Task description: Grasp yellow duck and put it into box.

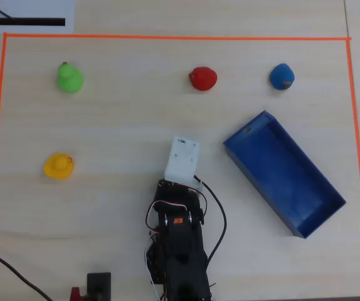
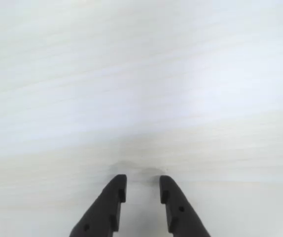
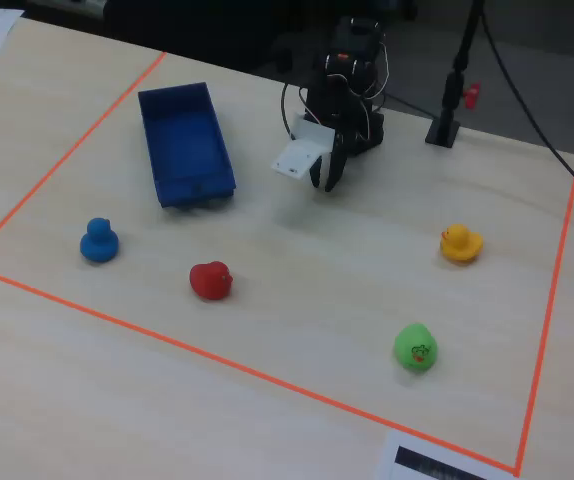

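Pale wood-grain tabletop, orange tape border marking the work area. Hand slightly open, empty, low over bare wood. Yellow duck at overhead left, well apart from the empty blue box at right.

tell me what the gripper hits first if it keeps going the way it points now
Probably just the bare table: the gripper points down at empty wood in the wrist view, with no duck ahead.

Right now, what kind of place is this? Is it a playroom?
Probably a robot practice table, not a playroom. Orange tape marks a work area on a pale wood table, a small robot arm sits there, and toy ducks like the yellow duck are spaced apart.
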